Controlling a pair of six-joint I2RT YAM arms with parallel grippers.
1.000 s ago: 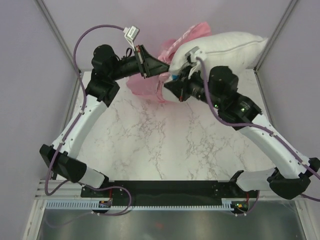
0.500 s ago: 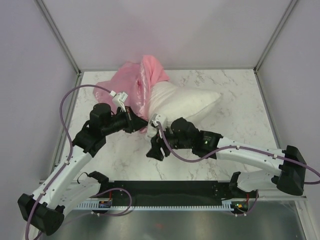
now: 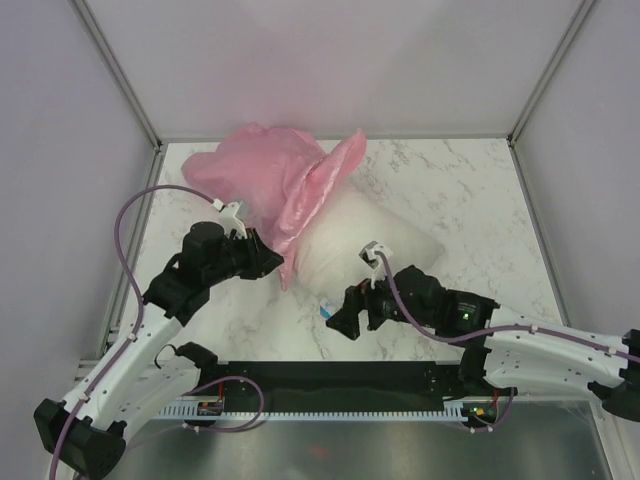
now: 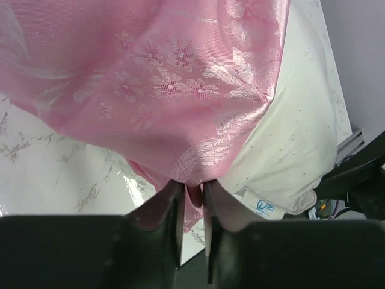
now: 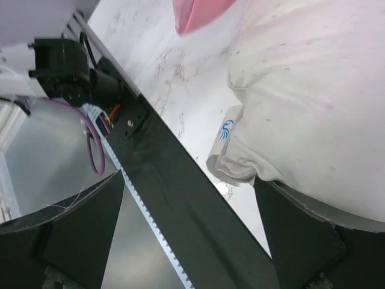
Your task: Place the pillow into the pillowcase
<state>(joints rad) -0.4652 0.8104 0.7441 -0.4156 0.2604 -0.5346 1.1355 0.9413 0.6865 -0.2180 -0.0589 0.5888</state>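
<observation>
Pinches pillowcase (image 3: 270, 180) hem in barely parted left hand (image 4: 192, 188); holds right hand (image 5: 189, 179) wide open, empty, beside pillow (image 3: 385, 245) lying partly covered on desk (image 3: 450, 180). Could drop slippery satin by loosening that pinch, baring pillow.

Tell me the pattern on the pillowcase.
The pillowcase is shiny pink with paler woven flowers; left wrist view.

Pink pillowcase (image 3: 270, 185) partly covers the white pillow (image 3: 385, 245).
</observation>
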